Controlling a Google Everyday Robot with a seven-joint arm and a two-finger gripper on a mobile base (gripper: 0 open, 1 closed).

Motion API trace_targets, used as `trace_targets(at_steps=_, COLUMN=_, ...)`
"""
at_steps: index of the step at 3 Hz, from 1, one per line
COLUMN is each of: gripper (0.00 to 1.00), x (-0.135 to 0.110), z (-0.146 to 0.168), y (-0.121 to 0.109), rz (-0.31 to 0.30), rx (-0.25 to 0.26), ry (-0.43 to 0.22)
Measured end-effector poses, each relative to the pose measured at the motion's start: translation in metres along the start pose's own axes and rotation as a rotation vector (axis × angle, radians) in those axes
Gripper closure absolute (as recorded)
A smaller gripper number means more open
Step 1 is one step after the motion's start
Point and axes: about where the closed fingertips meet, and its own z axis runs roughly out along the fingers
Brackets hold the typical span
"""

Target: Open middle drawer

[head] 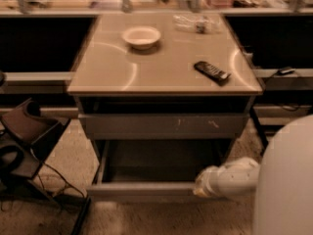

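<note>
One gripper point(199, 189) sits at the front of the pulled-out middle drawer point(142, 191); its grip cannot be told.

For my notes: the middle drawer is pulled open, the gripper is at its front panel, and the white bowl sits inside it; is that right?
Not quite: the camera view shows the white bowl on the tabletop, not inside the drawer. The middle drawer is indeed pulled open, with the gripper at its front panel.
</note>
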Motion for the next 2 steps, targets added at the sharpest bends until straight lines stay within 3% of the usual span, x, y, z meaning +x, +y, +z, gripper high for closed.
trace_targets(at_steps=1, gripper=1.0, x=0.0203, z=-0.0188, y=0.0243, rz=0.056, rx=0.042, ry=-0.023)
trace_targets(at_steps=2, gripper=1.0, x=0.0192, z=-0.0199, y=0.0242, rz=0.056, rx=0.042, ry=-0.023)
